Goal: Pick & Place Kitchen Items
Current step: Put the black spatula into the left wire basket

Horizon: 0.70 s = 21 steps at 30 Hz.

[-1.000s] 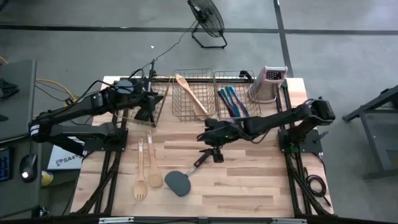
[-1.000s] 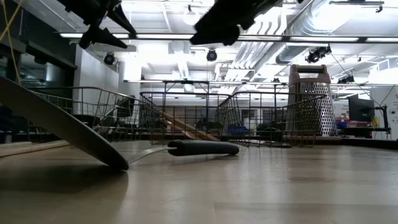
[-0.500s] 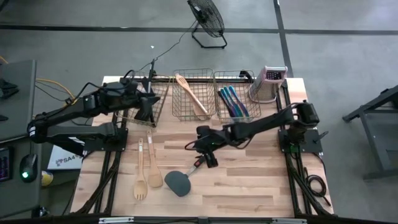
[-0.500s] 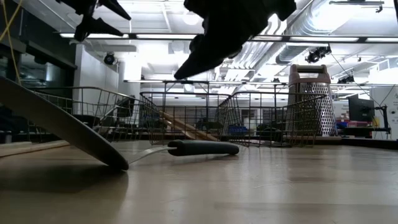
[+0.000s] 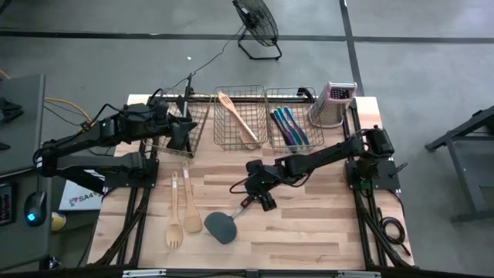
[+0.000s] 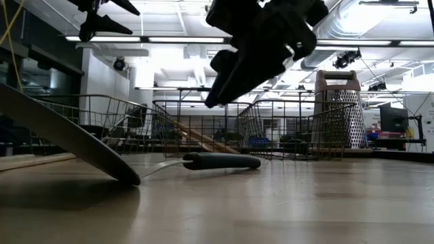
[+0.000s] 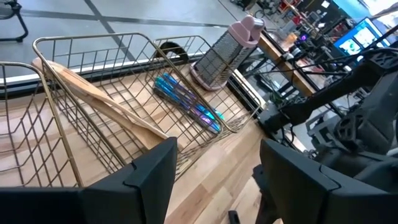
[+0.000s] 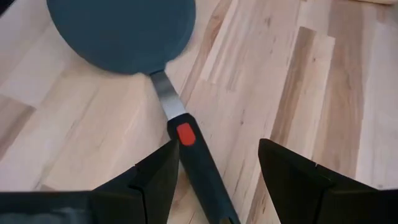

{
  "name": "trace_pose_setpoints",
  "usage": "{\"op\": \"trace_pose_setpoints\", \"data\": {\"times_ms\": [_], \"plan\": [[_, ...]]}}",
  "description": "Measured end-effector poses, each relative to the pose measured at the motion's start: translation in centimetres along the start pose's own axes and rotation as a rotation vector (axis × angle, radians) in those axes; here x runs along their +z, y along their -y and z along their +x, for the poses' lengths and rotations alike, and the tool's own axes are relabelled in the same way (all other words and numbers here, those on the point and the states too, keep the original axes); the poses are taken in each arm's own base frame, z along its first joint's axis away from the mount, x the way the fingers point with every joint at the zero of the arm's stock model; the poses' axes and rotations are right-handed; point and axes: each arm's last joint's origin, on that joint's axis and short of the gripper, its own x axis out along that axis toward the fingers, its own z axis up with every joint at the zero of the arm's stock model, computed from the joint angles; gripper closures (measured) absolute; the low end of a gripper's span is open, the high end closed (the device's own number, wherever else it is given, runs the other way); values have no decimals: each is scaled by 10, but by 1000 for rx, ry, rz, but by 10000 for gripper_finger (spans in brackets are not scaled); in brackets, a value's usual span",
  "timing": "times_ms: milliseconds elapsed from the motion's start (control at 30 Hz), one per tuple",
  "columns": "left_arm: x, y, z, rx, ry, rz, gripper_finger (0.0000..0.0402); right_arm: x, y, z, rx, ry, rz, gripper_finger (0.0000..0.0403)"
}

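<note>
A spatula lies on the table, its dark grey round head near the front and its black handle, marked with a red spot, pointing toward the baskets. My right gripper hangs open above the handle, tilted down, one finger on each side and clear of it; the low view shows its fingertips well above the handle. A wooden spoon and wooden fork lie flat to the left. My left gripper is open and empty, raised over the left basket.
Three wire baskets stand in a row at the back: the left one, the middle one holding a wooden spoon, and the right one holding blue and purple pieces. A metal grater stands at the back right.
My right gripper has come down and toward the table's near-left, closer to the spatula's handle, tipping its fingers further downward; it has stayed open. My left gripper has drawn back a little toward the table's left edge. The spatula has not moved.
</note>
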Motion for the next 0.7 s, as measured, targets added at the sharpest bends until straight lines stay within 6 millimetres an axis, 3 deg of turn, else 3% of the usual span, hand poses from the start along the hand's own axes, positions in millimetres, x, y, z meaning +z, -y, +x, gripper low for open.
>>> {"op": "trace_pose_setpoints", "data": {"times_ms": [333, 700], "plan": [[0, 0, 0, 0, -1, 0, 174, -16, -6, 28, 53, -89, -127, 188], [0, 0, 0, -10, -9, -1, 174, -27, -6, 45, 81, -126, -118, 188]]}}
